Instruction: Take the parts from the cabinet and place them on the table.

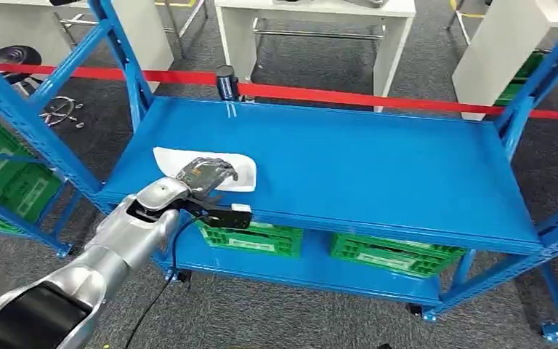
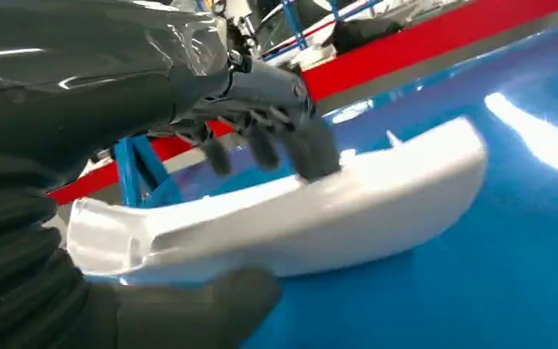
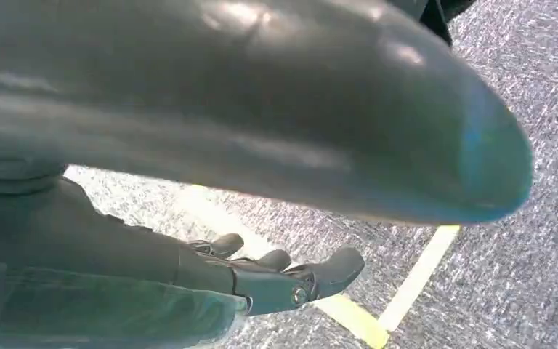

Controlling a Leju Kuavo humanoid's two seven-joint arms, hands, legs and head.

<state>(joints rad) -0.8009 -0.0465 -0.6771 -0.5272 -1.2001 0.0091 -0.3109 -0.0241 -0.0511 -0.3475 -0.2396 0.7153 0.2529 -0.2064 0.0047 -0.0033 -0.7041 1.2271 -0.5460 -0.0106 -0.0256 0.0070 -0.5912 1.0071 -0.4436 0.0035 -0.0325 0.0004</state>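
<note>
White part [image 1: 243,177] lies under left hand's [image 1: 205,177] fingers [image 2: 312,149].

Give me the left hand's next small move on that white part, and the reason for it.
Probably close the fingers and thumb on the white part, then lift. The left hand lies over the part on the blue shelf; its fingers touch the top edge, the thumb sits beside it, and the part still lies flat.

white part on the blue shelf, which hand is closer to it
Left. The left hand lies over the white part on the blue shelf, fingers touching it. The right hand hangs above the carpet floor, holding nothing.
</note>
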